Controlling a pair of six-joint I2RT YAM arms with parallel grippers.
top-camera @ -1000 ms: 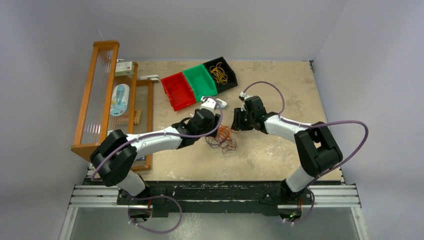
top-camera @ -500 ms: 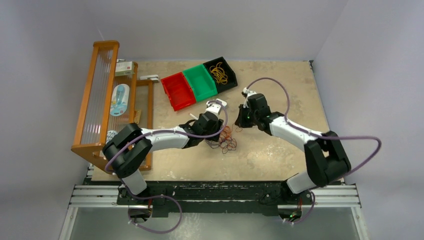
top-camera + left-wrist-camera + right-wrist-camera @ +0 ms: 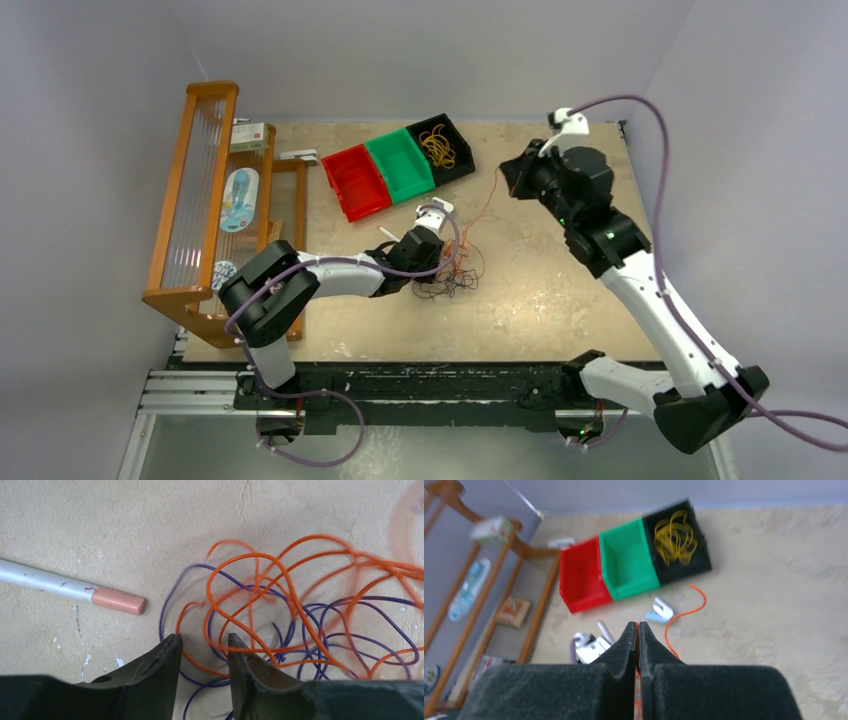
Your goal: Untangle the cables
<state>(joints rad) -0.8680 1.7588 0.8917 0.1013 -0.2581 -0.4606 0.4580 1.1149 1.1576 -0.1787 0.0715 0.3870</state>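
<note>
The cables (image 3: pixel 455 272) lie as a tangle of thin orange and purple loops in the middle of the table. In the left wrist view the cables (image 3: pixel 300 610) spread out just ahead of my left gripper (image 3: pixel 203 637). It stands open low over them, with an orange and a purple strand running between its fingers. My left gripper (image 3: pixel 440 264) sits at the tangle's left edge. My right gripper (image 3: pixel 510 172) is raised high at the back right. That right gripper (image 3: pixel 638 625) is shut on an orange cable (image 3: pixel 684 611), and the orange strand (image 3: pixel 485 210) stretches down to the tangle.
Red bin (image 3: pixel 355 182), green bin (image 3: pixel 400 165) and black bin (image 3: pixel 458 165) holding yellow bands stand at the back. A wooden rack (image 3: pixel 200 200) lines the left side. A grey marker with a pink cap (image 3: pixel 65 586) lies left of the tangle. A small white-blue item (image 3: pixel 660 611) lies near the bins.
My right gripper shut on an orange strand, then rose and swung to the back right, drawing it out of the tangle. The left gripper settled onto the tangle and its jaws narrowed.
</note>
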